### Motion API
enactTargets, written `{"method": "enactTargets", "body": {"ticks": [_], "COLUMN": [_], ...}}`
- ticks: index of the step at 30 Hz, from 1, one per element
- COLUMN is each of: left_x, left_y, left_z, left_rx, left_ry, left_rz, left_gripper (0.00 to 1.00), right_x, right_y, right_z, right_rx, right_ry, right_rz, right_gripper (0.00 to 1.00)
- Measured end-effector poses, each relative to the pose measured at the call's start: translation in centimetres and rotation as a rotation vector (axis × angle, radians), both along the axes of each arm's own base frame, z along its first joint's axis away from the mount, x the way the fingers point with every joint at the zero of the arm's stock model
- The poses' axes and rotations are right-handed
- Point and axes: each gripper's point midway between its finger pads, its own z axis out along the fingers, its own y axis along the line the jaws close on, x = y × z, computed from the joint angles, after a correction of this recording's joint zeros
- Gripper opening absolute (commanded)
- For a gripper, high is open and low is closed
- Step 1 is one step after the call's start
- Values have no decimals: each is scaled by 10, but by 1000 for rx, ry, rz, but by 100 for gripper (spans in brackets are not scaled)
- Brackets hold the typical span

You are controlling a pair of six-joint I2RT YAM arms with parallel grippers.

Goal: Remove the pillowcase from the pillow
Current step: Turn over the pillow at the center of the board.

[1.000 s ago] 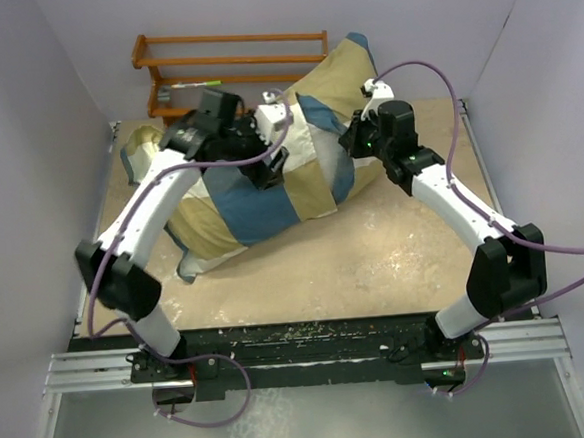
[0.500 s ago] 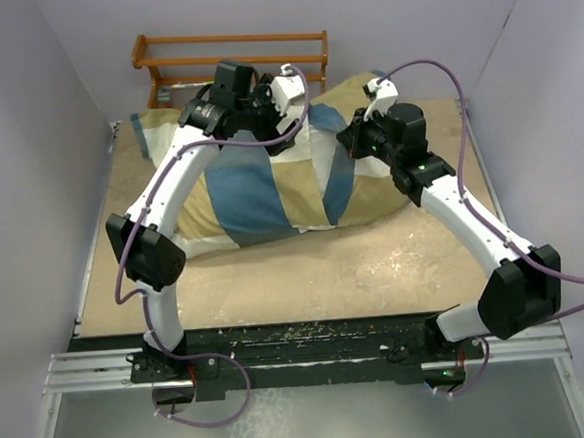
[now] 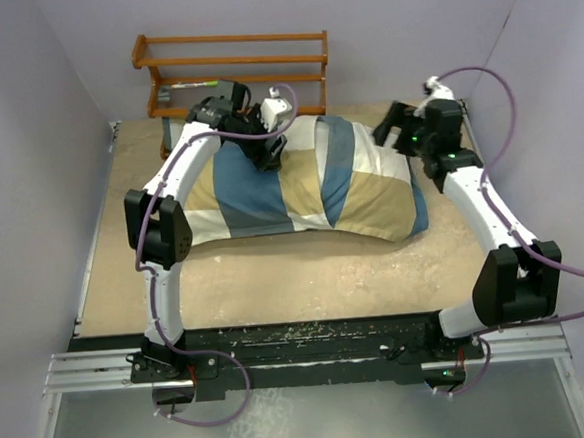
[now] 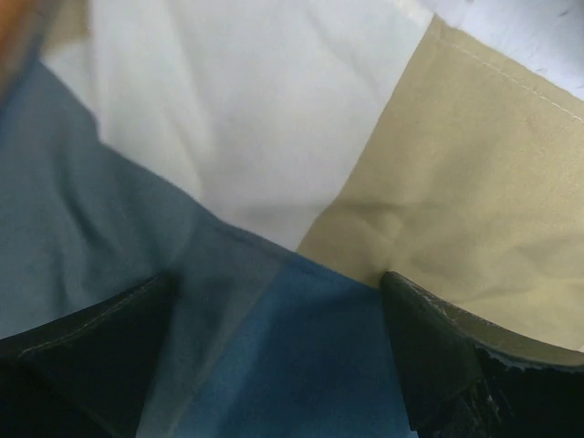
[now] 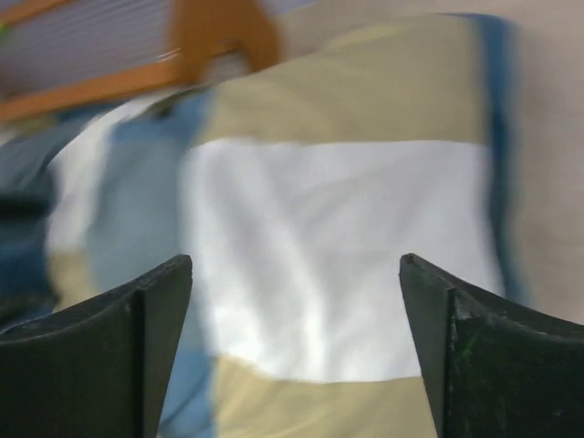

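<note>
The pillowcase [image 3: 300,193] lies plump and full across the bench [image 3: 276,280], its tan, cream and blue blocks wrapping the pillow so fully that no plain white cushion shows. Judged from that, nothing has yet come off and the whole pull is left to do. The left hand [image 4: 278,287] stands wide, its fingers spread close over the fabric directly beneath it, pinching nothing. The right hand [image 5: 294,274] is likewise wide and empty, the cover just ahead of it and a wooden rack [image 3: 231,58] beyond
</note>
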Motion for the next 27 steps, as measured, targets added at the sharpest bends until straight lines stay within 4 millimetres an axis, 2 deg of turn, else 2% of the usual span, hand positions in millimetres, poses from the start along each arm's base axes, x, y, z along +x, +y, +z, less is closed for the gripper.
{"method": "enactTargets", "body": {"ticks": [2, 3, 5, 6, 9, 11, 12, 13, 16, 18, 21, 22, 25, 27], "left_x": [-9, -12, -15, -15, -17, -19, -21, -24, -32, -36, -44, -48, -61, -73], "left_y": [2, 1, -3, -4, -2, 1, 4, 7, 19, 28, 58, 74, 117, 140], "left_z": [-29, -37, -45, -44, -42, -43, -46, -46, -46, -41, -36, -36, -36, -32], "left_rx": [21, 27, 30, 30, 32, 38, 43, 44, 50, 48, 61, 73, 129, 168], "left_ry": [61, 73, 69, 57, 28, 9, -2, -8, -52, -71, -65, -59, -52, -60], "left_rz": [-3, -7, -14, -15, -3, 13, 17, 26, 52, 71, 126, 157, 240, 282], "left_gripper": [98, 97, 90, 84, 46, 18, 5, 0, 0, 0, 0, 0, 0, 0], "right_x": [4, 3, 1, 0, 2, 6, 7, 8, 15, 21, 25, 23, 6, -5], "right_y": [-44, -65, -92, -103, -117, -114, -109, -104, -84, -67, -23, -4, 58, 81], "right_z": [-11, -18, -34, -46, -83, -111, -125, -135, -150, -142, -121, -114, -93, -84], "right_rx": [6, 14, 32, 47, 84, 108, 127, 141, 195, 205, 212, 211, 206, 181], "right_ry": [40, 60, 99, 130, 218, 281, 311, 331, 340, 308, 239, 224, 189, 183], "right_rz": [-133, -196, -276, -309, -352, -335, -315, -298, -230, -181, -70, -25, 119, 163], "right_gripper": [100, 100, 100, 100, 96, 90, 87, 85, 76, 67, 60, 62, 82, 91]}}
